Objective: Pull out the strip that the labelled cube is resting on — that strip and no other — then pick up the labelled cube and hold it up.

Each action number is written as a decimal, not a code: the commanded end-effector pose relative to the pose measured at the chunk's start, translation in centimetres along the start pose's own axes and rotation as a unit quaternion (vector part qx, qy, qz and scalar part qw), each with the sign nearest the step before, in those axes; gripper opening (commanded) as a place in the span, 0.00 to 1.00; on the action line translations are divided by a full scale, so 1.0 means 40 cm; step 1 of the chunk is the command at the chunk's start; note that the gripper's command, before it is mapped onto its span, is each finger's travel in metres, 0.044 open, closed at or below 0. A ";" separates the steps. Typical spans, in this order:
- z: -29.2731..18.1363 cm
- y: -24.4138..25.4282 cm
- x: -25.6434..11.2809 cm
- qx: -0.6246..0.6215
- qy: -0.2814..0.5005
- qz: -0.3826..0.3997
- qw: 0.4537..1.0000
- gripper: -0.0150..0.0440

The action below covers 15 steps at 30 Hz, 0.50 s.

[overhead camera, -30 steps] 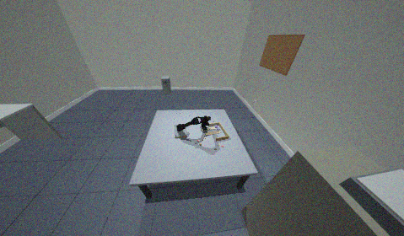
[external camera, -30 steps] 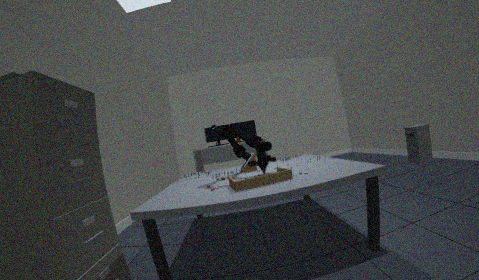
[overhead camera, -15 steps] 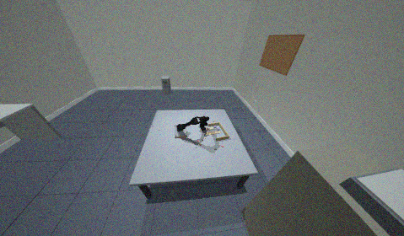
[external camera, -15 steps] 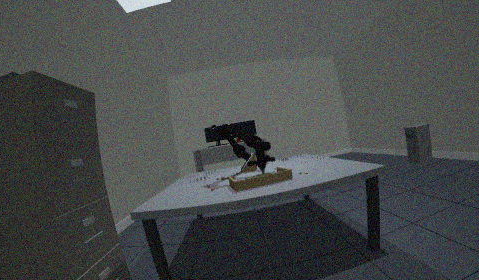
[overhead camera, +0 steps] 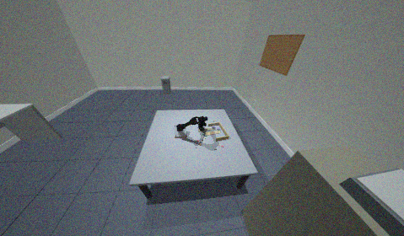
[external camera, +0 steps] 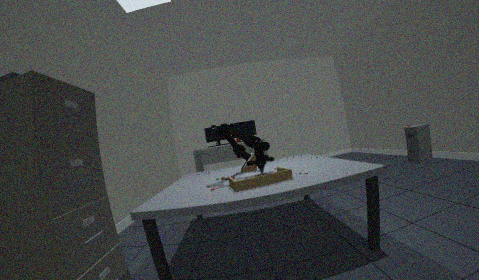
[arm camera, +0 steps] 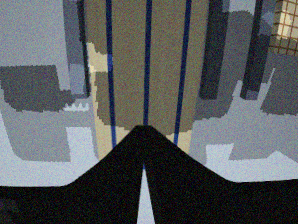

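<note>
My gripper point(overhead camera: 202, 129) point(external camera: 262, 172) point(arm camera: 143, 132) is shut and empty, with its fingertips together low over the strip with dark blue lines point(arm camera: 129, 60). That strip runs away from the fingertips in the wrist view, in shadow. A strip with a brown grid point(arm camera: 286, 22) shows at the top right of the wrist view; a tan strip point(overhead camera: 212, 132) also shows in the top view. The cubes are outside the wrist view. They are too small in the top and exterior views to read a label, so which cube is labelled cannot be told.
Dark upright rails point(arm camera: 214, 55) point(arm camera: 254, 52) stand right of the lined strip, and another thin rail point(arm camera: 83, 50) stands left of it. A low wooden wall point(overhead camera: 223, 127) point(external camera: 261, 181) surrounds the far ends of the strips. Small bits lie around on the white table point(overhead camera: 182, 162) point(external camera: 336, 167).
</note>
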<state>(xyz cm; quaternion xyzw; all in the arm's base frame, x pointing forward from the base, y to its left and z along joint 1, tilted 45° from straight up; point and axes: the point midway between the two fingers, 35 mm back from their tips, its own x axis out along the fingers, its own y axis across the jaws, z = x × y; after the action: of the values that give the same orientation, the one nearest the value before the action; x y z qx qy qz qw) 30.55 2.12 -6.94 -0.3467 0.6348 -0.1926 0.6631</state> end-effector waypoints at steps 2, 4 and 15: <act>-0.037 0.003 0.010 -0.004 0.010 0.000 1.000 0.25; -0.044 0.003 0.010 -0.004 0.010 0.000 1.000 0.25; -0.085 0.003 0.010 -0.004 0.010 0.000 1.000 0.25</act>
<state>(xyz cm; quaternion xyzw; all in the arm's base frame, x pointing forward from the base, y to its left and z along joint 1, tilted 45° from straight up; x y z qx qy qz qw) 28.46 1.65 -6.80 -0.3478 0.6336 -0.1932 0.6635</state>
